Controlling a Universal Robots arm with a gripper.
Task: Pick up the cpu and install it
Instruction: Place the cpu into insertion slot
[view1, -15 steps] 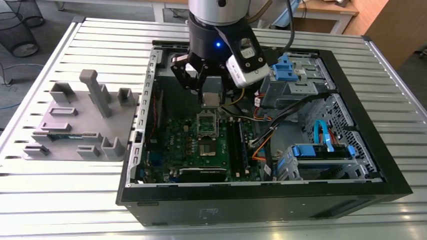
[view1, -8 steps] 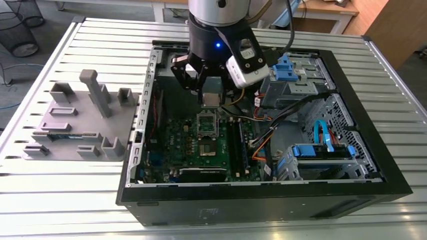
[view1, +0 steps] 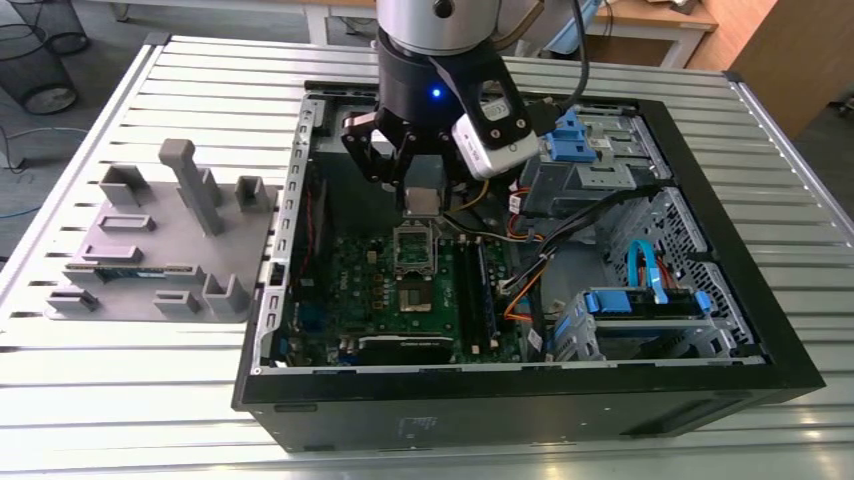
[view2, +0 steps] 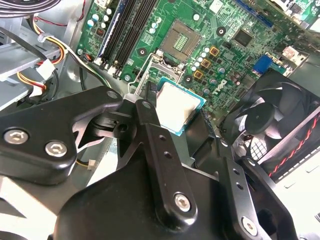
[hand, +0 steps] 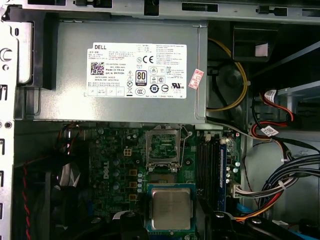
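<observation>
Silvery metal with a thin pale rim marks the small flat square cpu (hand: 170, 209), and it sits clamped in the black claw (view1: 422, 200). In the second wrist view the chip (view2: 179, 106) lies level between the dark fingers (view2: 148, 116), which press on two opposite edges. Gripping by the edges leaves the flat top and the contact face untouched, and the level hold seems meant to keep the chip parallel to the board.

The claw hangs inside the open black computer case (view1: 534, 405), which lies on its side on the slatted metal bench (view1: 120, 400). The chip hovers above the green motherboard (hand: 112, 165), near the square metal-framed socket (hand: 162, 142) but apart from it; the socket looks bare. Beyond the socket stands the big grey metal power supply (hand: 70, 70) with its white label, and a black fan (view2: 265, 120) sits close to the claw on the other side.

A grey plastic holder (view1: 200, 235) with upright slots rests on the bench just beside the case, at the exterior view's left.

The chip's underside is hidden, so its orientation mark and contacts cannot be checked. The claw's own body covers where the far finger meets the edge. How high the chip rides over the board is hard to judge.
</observation>
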